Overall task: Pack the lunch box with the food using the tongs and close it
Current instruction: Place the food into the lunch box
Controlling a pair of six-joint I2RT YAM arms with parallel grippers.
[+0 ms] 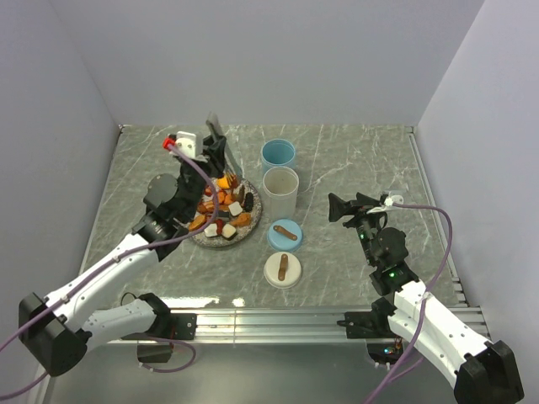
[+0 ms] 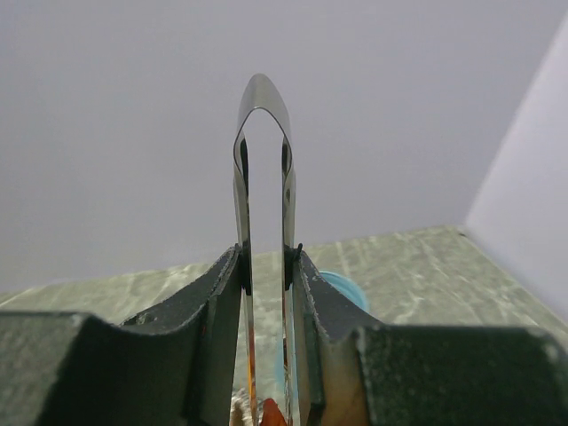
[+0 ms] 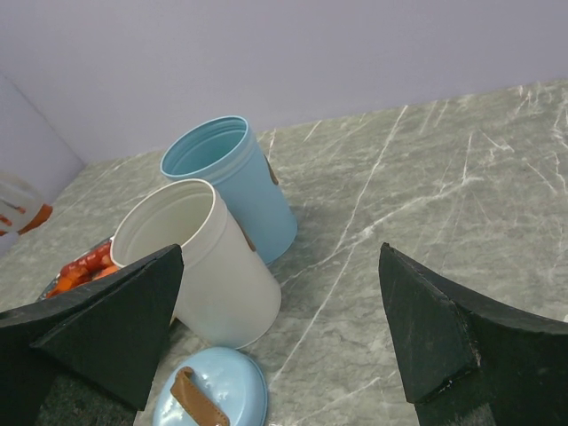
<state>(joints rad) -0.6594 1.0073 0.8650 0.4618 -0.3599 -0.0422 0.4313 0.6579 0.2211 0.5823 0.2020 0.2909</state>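
Note:
The food (image 1: 224, 212), small orange, white, black and brown pieces, lies on a round plate (image 1: 200, 239) left of centre. My left gripper (image 1: 216, 156) hangs over the plate's far side, shut on the tongs (image 1: 212, 126). In the left wrist view the tongs (image 2: 264, 169) stand between my fingers (image 2: 217, 302), looped end up. An orange piece (image 2: 271, 413) shows between their arms at the bottom edge. The lunch box is two open round tubs, a white tub (image 1: 280, 192) and a blue tub (image 1: 278, 155). My right gripper (image 1: 341, 208) is open and empty, right of the tubs.
A blue lid (image 1: 285, 233) and a white lid (image 1: 284, 269), each with a brown strap, lie on the table in front of the tubs. The right wrist view shows the white tub (image 3: 200, 257), the blue tub (image 3: 232, 182) and the blue lid (image 3: 213, 398). Walls enclose three sides.

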